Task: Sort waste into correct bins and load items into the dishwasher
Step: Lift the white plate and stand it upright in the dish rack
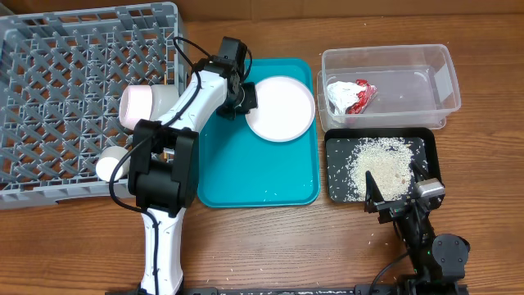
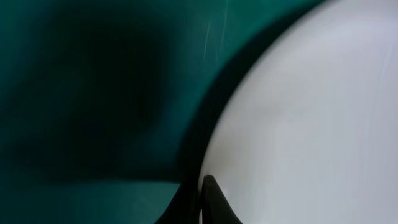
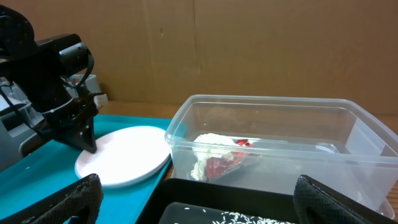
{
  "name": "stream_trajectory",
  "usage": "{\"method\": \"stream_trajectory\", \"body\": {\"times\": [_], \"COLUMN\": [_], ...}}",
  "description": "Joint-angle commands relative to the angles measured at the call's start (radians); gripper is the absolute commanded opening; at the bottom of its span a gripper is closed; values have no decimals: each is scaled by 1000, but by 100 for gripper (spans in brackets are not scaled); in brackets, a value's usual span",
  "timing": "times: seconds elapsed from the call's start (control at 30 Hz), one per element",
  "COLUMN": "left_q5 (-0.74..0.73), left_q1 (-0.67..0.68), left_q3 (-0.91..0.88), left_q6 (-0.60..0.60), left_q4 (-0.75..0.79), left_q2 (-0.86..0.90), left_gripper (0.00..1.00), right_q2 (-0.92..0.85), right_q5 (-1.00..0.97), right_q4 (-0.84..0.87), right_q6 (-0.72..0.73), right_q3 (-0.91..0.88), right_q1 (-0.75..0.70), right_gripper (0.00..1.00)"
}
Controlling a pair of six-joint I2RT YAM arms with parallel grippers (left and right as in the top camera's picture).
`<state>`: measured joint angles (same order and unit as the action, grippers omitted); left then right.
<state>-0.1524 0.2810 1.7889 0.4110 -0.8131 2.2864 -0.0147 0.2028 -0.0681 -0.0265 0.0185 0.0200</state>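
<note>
Crumpled wrapper [image 1: 352,96], red print illegible

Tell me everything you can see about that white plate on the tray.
The plate is round, plain white and smooth, ceramic or plastic by its look, with a shallow raised rim. It looks empty and clean. It lies flat, right way up, in the far right corner of the teal tray, near the clear bin. The left gripper is at its left rim and grips the plate.
</note>
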Motion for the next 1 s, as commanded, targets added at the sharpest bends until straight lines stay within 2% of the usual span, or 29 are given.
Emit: {"method": "stream_trajectory", "body": {"times": [0.0,0.13,0.2,0.4,0.5,0.63,0.77,0.87,0.97], "left_q5": [6,14,92,493,776,1143,1447,1538,1543], "left_q1": [-2,-16,-19,-19,-19,-19,-19,-26,-60], "left_q3": [13,34,45,49,49,48,48,48,45], "left_q6": [-50,-78,-78,-78,-78,-79,-150,-216,-243], "left_q4": [-49,-115,-162,-319,-414,-490,-442,-401,-408], "left_q2": [-28,-133,-212,-515,-645,-737,-751,-734,-707], "left_gripper": [4,4,4,4,4,4,4,4,4], "right_q2": [12,12,12,12,12,12,12,12,12], "right_q5": [-2,-2,-2,-2,-2,-2,-2,-2,-2], "right_q4": [8,8,8,7,8,7,7,8,7], "right_q6": [4,4,4,4,4,4,4,5,4], "right_q3": [-11,-11,-11,-11,-11,-11,-11,-11,-11], "right_q1": [-3,-3,-3,-3,-3,-3,-3,-3,-3], "right_gripper": [100,100,100,100,100,100,100,100,100]}}
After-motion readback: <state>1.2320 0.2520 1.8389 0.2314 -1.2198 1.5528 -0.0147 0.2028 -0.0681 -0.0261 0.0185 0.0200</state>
